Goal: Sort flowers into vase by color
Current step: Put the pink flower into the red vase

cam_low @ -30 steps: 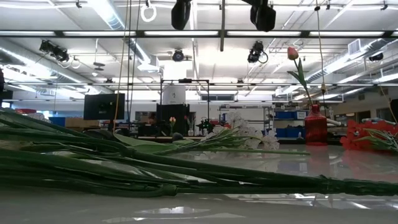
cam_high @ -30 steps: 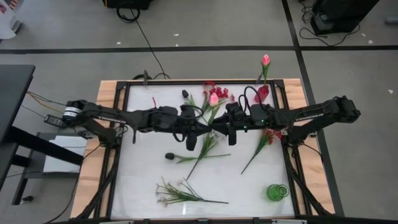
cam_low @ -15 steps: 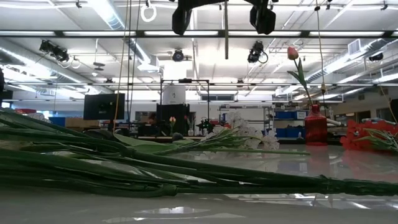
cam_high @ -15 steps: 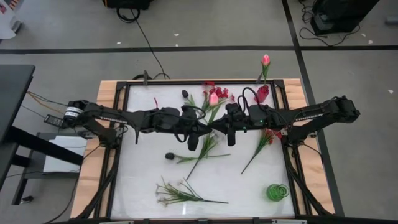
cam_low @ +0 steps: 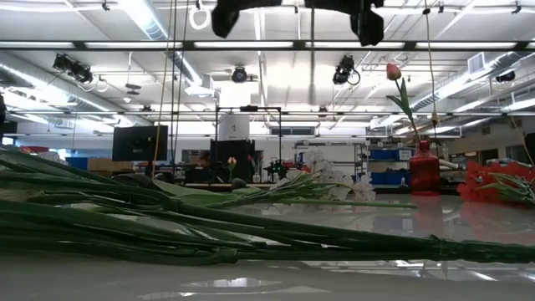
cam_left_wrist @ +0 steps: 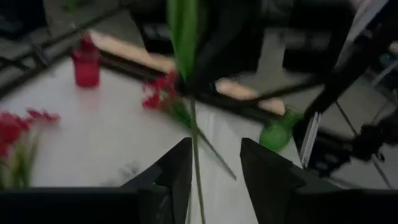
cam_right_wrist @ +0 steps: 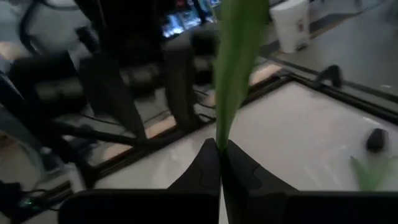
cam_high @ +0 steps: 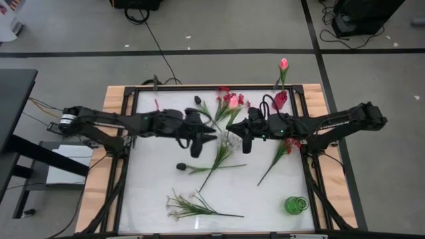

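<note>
Pink-budded flower [cam_high: 232, 101] held above table centre, green stem pinched in right gripper [cam_right_wrist: 219, 163]; left gripper [cam_left_wrist: 210, 163] spread apart, stem between its fingers, not touching.

1. Both arms are dark, nearly black, built of long slim links joined by thicker rounded joint housings.
2. The left arm [cam_high: 126, 123] carries a pale silver-white band near its outer end, beside a small cluster of thin wires.
3. The right arm [cam_high: 325, 123] bears faint light lettering along its long link.
4. A black cable loops up in an arc above the right arm's wrist housing.
5. A tiny green light glows on the right arm's wrist block.
6. The left jaws' fingers [cam_left_wrist: 177, 180] are matte black, flat-faced wedges with angled tips.
7. The right jaws' fingers [cam_right_wrist: 208, 171] are the same dark, tapering shape.
</note>
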### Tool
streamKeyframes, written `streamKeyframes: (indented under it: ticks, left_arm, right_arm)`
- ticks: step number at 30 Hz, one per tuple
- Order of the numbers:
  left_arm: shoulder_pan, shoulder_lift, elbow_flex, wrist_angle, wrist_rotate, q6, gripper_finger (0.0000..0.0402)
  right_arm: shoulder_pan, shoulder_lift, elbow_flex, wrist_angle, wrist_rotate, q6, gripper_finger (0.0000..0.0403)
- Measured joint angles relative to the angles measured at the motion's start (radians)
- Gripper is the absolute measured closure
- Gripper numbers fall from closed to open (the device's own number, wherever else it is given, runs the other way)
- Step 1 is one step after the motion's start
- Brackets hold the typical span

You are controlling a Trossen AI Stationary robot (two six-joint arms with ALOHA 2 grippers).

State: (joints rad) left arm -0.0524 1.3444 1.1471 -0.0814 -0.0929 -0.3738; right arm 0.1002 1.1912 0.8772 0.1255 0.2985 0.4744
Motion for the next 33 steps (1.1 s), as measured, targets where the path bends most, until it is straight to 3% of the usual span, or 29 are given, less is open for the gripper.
streamKeyframes:
  ticks: [5, 10, 13, 22, 33]
  left_arm:
    - [0.034, -0.099, 0.0, -0.066, -0.025, 0.041, 0.0244]
    - [0.045, -0.21, 0.001, -0.076, -0.118, 0.177, 0.0235]
    - [0.05, -0.278, 0.0, -0.089, -0.123, 0.272, 0.0231]
    - [0.103, -0.407, -0.012, -0.117, 0.034, 0.31, 0.023]
    - [0.119, -0.395, -0.024, -0.118, 0.036, 0.337, 0.023]
  right_arm:
    - [0.028, -0.039, 0.0, -0.099, 0.106, -0.003, 0.0396]
    - [0.055, -0.082, 0.0, -0.143, 0.169, -0.005, 0.0396]
    - [0.071, -0.11, 0.0, -0.142, 0.184, -0.041, 0.0396]
    - [0.114, -0.223, 0.0, -0.186, 0.305, -0.11, 0.0398]
    - [0.112, -0.374, 0.0, -0.442, 0.671, -0.157, 0.0398]
